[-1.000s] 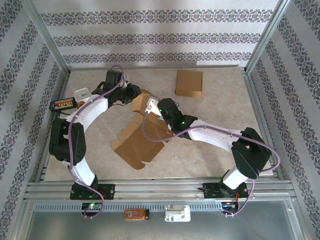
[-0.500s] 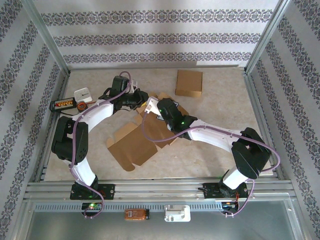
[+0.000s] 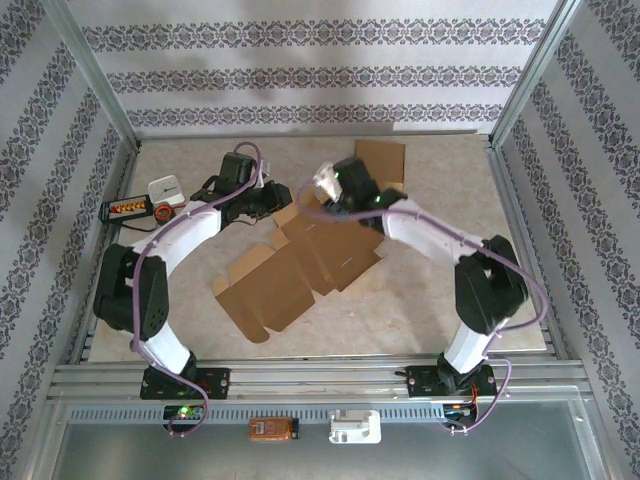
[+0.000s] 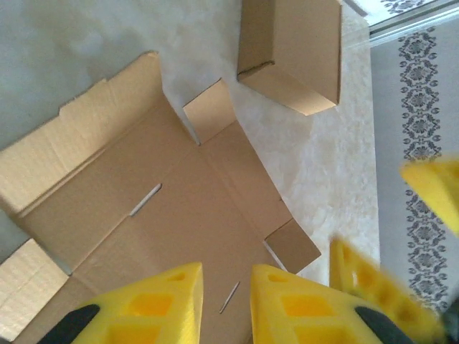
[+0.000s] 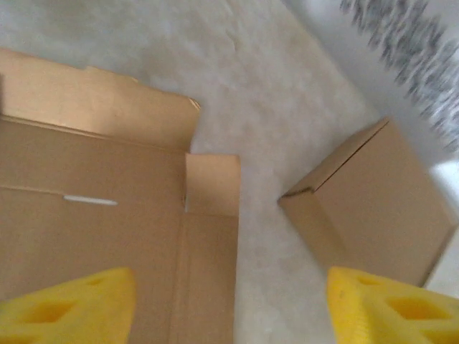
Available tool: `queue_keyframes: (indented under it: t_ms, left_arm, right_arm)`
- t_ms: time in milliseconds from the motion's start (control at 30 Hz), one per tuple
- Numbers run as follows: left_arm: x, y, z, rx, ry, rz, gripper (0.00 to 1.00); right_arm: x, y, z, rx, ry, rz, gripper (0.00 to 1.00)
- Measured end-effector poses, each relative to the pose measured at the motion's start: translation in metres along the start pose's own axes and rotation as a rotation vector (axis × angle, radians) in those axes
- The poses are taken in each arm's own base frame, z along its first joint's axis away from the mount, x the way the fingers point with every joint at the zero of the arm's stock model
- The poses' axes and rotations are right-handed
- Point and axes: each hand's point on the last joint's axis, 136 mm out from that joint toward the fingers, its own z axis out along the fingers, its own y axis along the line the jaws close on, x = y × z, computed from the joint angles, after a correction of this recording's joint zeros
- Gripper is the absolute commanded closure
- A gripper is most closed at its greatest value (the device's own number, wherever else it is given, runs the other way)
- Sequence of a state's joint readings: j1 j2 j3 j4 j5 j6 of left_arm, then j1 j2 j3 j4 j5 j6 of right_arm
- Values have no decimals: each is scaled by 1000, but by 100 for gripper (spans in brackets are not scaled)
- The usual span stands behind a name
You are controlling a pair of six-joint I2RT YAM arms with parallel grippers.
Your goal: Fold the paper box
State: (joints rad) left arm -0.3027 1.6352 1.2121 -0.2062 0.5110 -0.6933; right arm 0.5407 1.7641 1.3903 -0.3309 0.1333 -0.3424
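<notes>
Within the last second the right gripper has let go, its fingers now wide apart, and drawn back toward the finished box. The paper box has dropped flat at mid-bench, so we judge no wall is folded yet. Its long axis runs diagonally from near-left to far-right, inner face up; the left gripper hovers over its far edge, fingers slightly apart, clamping nothing.

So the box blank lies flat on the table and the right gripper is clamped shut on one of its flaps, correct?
No: the right gripper is open, fingers wide apart above the box blank, holding nothing, as the right wrist view shows.
</notes>
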Motion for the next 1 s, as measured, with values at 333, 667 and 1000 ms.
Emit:
queue_keyframes:
  t_ms: [333,667,1000]
  left_arm:
    - [36,-53,-58,102,-45,231,63]
    - [85,-5,-50,33,53,191,62]
    - [87,-1,-51,18,48,190,61]
  right_arm:
    - [84,-43,59,-253,301,506,14]
    - [129,-7,84,-409,463,601,30]
    - [116,10,87,-440,481,558,55]
